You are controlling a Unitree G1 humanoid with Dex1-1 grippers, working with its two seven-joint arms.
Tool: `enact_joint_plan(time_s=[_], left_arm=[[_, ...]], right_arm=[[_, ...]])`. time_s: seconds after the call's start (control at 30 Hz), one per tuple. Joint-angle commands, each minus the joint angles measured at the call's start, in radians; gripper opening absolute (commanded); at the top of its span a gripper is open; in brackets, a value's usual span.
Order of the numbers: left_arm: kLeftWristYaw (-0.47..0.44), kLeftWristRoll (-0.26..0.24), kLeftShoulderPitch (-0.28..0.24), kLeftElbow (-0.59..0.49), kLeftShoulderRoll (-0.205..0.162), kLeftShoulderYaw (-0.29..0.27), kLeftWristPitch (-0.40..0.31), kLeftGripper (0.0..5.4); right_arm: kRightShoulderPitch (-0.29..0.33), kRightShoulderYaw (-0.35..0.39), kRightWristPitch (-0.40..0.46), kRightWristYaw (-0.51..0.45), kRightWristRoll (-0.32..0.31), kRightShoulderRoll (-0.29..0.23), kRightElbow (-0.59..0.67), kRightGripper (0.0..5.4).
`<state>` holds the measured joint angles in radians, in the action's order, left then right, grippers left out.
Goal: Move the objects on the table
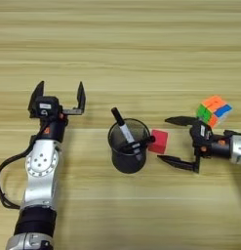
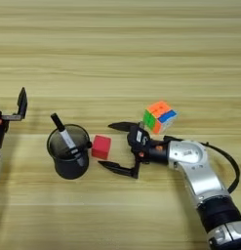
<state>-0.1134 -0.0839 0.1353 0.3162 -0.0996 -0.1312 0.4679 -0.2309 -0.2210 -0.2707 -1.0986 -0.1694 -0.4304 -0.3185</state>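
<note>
A black mesh pen cup (image 1: pixel 127 148) stands near the middle of the table (image 1: pixel 122 49), with black-and-white marker pens (image 1: pixel 126 131) leaning in it. A small red cube (image 1: pixel 158 141) sits right beside the cup, on its right. My right gripper (image 1: pixel 168 140) is open just right of the red cube, fingers spread wide and pointing left at it, nothing between them. The multicoloured puzzle cube (image 2: pixel 160 116) lies behind the right wrist. My left gripper (image 1: pixel 59 97) is open to the left of the cup, empty.
The light-wood table stretches far back behind everything, with bare planks along the top. A black cable (image 2: pixel 229 163) loops beside the right forearm, and another (image 1: pixel 2 178) beside the left one.
</note>
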Motion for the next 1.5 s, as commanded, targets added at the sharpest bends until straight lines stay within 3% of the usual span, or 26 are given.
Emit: enact_joint_plan(time_s=[0.03,0.27,1.13,1.5], left_arm=[[0.002,0.006,-0.005,-0.011,-0.001,0.004,0.003,5.4],[0.0,0.005,-0.011,-0.021,0.001,0.007,0.0,5.4],[0.002,0.007,-0.014,-0.034,0.003,0.01,-0.008,5.4],[0.003,0.007,-0.006,-0.024,0.0,0.011,-0.006,5.4]], right_arm=[[-0.015,-0.01,0.003,0.002,0.013,0.007,-0.013,5.39],[-0.023,-0.015,-0.001,0.015,0.032,0.016,-0.045,5.39],[-0.04,-0.014,-0.005,0.032,0.054,0.026,-0.1,2.42],[-0.046,-0.001,0.002,0.017,0.043,0.016,-0.091,2.27]])
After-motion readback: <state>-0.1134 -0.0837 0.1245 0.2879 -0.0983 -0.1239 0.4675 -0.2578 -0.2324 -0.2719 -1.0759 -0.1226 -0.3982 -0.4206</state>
